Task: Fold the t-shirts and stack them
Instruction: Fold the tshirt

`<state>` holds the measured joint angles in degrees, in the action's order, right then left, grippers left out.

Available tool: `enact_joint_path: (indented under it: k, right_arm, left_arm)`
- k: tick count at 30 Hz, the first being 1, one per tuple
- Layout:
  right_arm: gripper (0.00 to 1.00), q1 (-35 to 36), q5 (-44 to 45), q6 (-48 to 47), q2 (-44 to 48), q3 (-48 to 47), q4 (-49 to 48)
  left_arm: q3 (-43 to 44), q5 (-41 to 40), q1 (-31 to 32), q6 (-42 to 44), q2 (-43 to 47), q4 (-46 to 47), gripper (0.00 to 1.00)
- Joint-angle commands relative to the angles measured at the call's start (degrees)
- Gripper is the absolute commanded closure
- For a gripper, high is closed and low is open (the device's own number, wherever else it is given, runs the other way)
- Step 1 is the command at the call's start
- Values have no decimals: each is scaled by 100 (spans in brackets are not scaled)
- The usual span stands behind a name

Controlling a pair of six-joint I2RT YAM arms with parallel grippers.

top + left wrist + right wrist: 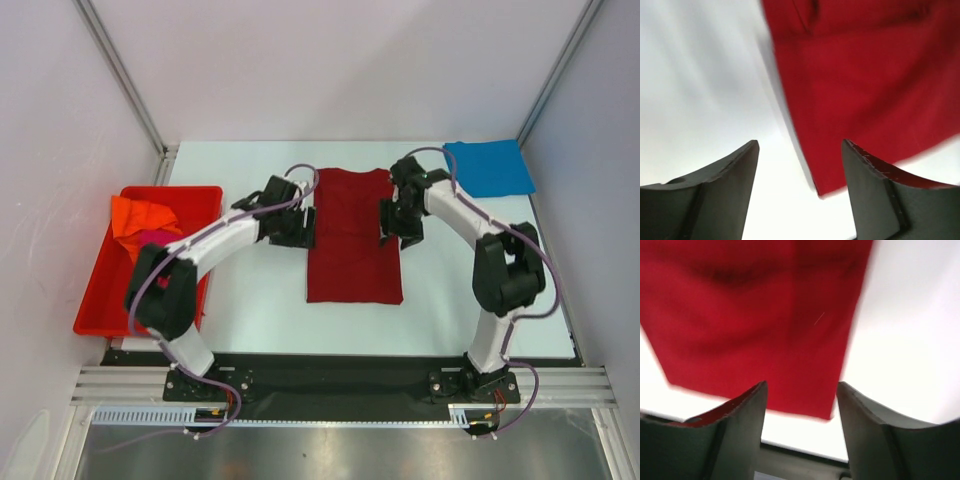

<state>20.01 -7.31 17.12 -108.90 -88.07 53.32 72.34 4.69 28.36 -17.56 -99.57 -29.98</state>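
A dark red t-shirt (pixel 352 240) lies flat as a tall narrow rectangle in the middle of the table, also in the left wrist view (pixel 860 90) and the right wrist view (pixel 755 325). My left gripper (pixel 303 226) hovers at its left edge, jaws open and empty (pixel 800 145). At the shirt's right edge, my right gripper (pixel 396 224) is open too, holding nothing (pixel 801 386). A bright blue t-shirt (pixel 488 167) lies folded at the back right. Orange (pixel 140 214) and magenta-pink (pixel 153 238) t-shirts sit crumpled in the bin.
A red plastic bin (pixel 105 290) stands at the table's left edge. White walls with metal posts (pixel 120 70) close in the table on three sides. The black base rail (pixel 330 375) runs along the near edge.
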Motion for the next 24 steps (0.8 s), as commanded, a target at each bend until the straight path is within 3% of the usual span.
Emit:
enact_joint_path:
  k: [1,8,16,24]
  right_arm:
    - [36,345,-138,370,745,833,-118]
    - [19,363,-701,994,1916,2750,-972]
    - [19,83,-1149,1355,2514,3981,-1798]
    - [30,-340,-1721,1750,2655,4772,-2703]
  left_arm:
    - [-998,1111,91,-247,806,429,27]
    - [-2328,1806,91,-844,1352,1107,21]
    - [-3032,2062,91,-1591,1274,1819,22]
    - [-3296,1992,100,-2005,1089,1970,25]
